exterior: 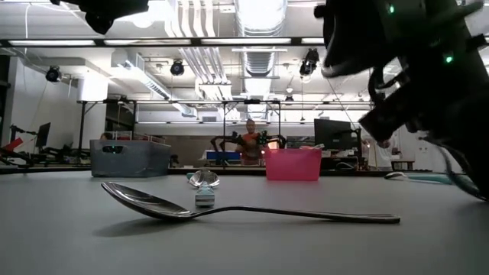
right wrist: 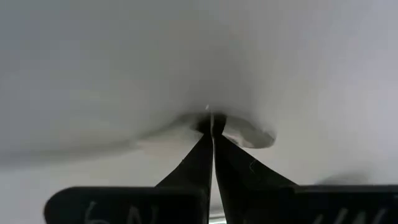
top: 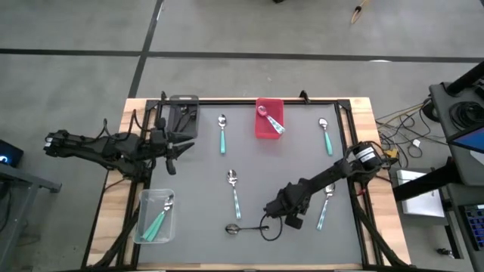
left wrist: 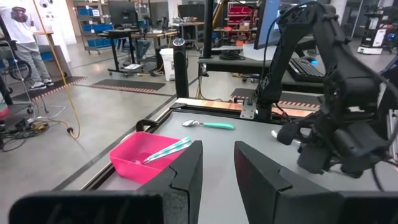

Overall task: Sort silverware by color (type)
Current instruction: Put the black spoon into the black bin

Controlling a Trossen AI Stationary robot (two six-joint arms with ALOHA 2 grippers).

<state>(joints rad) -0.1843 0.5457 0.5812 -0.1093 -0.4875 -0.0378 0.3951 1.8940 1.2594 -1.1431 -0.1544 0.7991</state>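
Right gripper point(top: 266, 215) down at table's near edge, fingers pinched fully together to the right of dark spoon point(top: 243, 227) lying flat. Spoon looked light, stiff, slick metal; thin handle best grabbed mid-length. Left gripper point(top: 175, 146) partly open, empty, waiting beside grey bin point(top: 184, 100).

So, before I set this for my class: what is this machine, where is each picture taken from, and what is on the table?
It is a robot with two dark arms, each ending in two fingers. One picture looks straight down on the table, one looks level across it, and one comes from each wrist. On the grey table lie four loose teal-handled spoons, for example one, and a dark spoon near the front. A red bin and a clear bin hold teal spoons; a grey bin stands at the back. The right arm's fingers are shut by a spoon; whether they pinch it I cannot tell. The left arm's fingers are open and empty.
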